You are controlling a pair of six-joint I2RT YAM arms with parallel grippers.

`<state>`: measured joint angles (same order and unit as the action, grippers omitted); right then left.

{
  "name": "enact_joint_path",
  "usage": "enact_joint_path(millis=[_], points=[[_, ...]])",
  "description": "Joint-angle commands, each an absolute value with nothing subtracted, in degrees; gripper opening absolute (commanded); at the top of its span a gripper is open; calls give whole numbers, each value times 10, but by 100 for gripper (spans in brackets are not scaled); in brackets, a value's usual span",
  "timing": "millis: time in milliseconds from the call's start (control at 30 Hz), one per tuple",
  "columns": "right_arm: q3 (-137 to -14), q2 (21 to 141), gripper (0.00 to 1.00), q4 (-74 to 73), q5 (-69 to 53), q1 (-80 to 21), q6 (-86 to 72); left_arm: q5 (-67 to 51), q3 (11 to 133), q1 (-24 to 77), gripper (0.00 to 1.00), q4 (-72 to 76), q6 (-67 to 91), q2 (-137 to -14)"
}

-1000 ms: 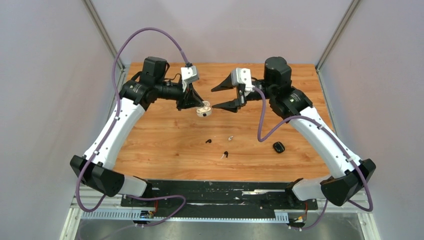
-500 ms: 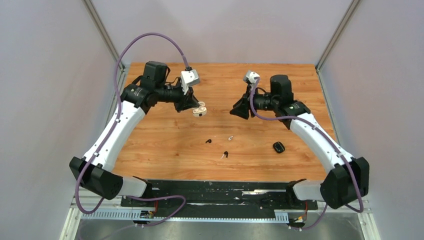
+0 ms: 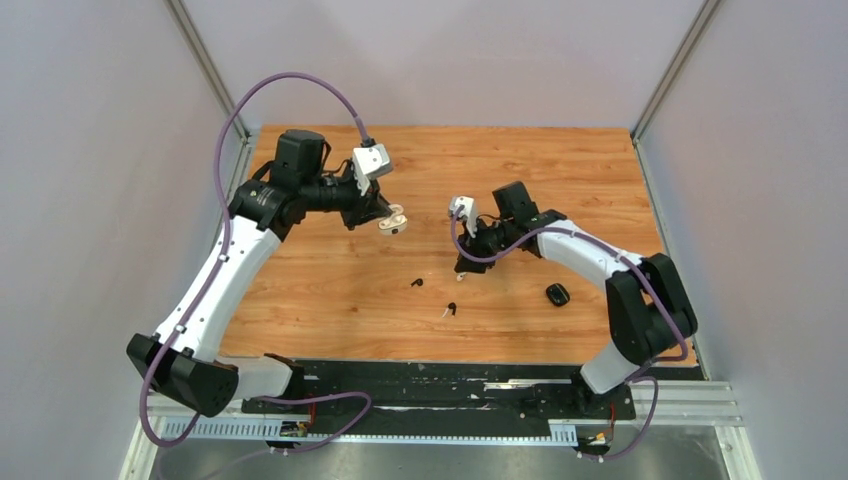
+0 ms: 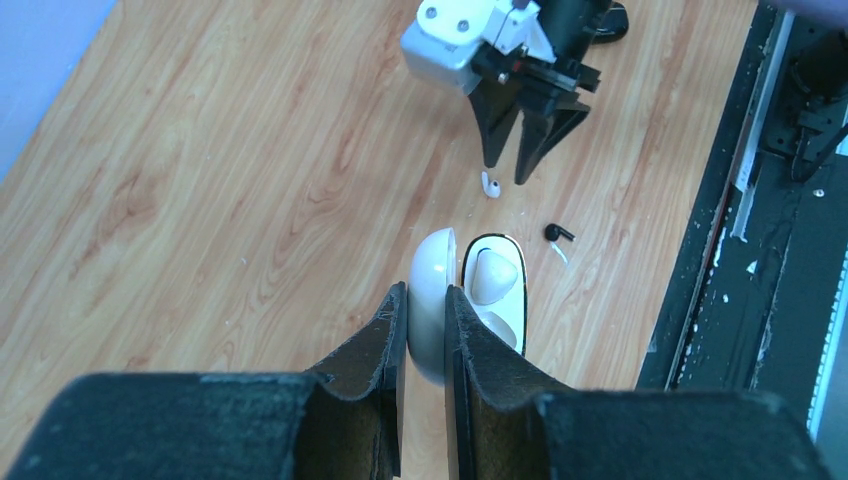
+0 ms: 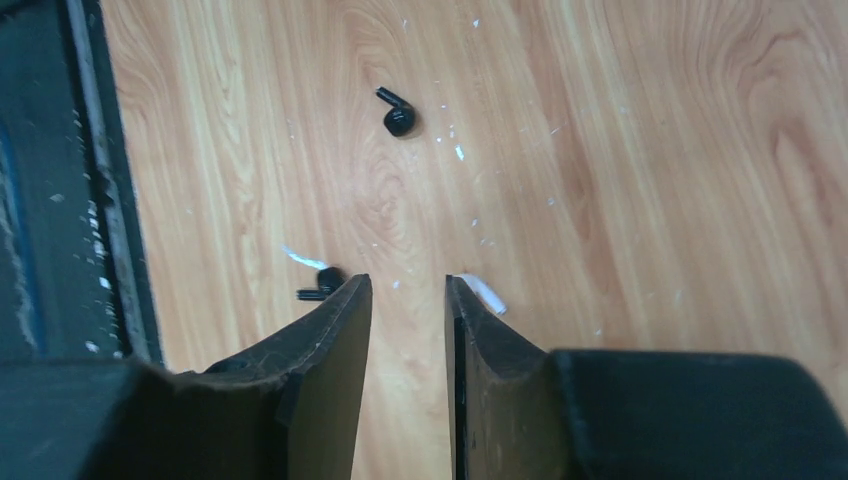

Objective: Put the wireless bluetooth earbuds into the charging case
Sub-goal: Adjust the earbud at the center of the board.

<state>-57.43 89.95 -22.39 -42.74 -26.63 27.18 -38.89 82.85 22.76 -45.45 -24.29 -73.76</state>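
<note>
left arm [image 3: 215, 275] and right arm [image 3: 588, 252]: white link shells, black joint housings, black blocks at the base end. one purple cable [image 3: 290, 77] per arm, routed from base to wrist. left wrist camera housing [image 3: 370, 160] and right wrist camera housing [image 4: 447, 42]: light grey, boxy; two screw heads [image 4: 462, 25] visible on the right one. left gripper [image 4: 425, 295] and right gripper [image 5: 406, 282]: matte black wedge-shaped fingers [image 5: 325, 345], tapering to the tips, surfaces dusty and scuffed.

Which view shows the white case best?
The left wrist view: the white case sits large and central, open, one half pinched in the left hand. The top view shows it only as a small pale shape. The right wrist view does not show it.
</note>
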Motion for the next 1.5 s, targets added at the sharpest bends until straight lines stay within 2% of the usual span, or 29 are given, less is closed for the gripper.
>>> enact_joint_path(millis=[0,133,333,467,1000,1100,1267,1367,1467], points=[[-646,949,31,-305,-450,-268,498,-394,826,222,0,-430,-226,-717],[-678,996,31,-383,-419,-285,639,-398,823,218,0,-424,-218,-715],[-702,1045,37,-398,-371,-301,699,-398,820,210,0,-423,-215,-710],[-719,1071,37,-398,-356,-305,713,-399,819,206,0,-422,-215,-709],[-730,1086,14,-397,-359,-308,693,-411,814,199,0,-415,-207,-713],[-752,1087,12,-388,-372,-304,617,-415,815,200,0,-413,-205,-717],[-730,1056,11,-274,-503,-244,221,-419,814,200,0,-411,-193,-726],[-654,1030,6,-188,-476,-215,20,-418,824,200,0,-421,-194,-734],[-593,1011,9,-164,-442,-200,-64,-415,834,200,0,-429,-195,-741]])
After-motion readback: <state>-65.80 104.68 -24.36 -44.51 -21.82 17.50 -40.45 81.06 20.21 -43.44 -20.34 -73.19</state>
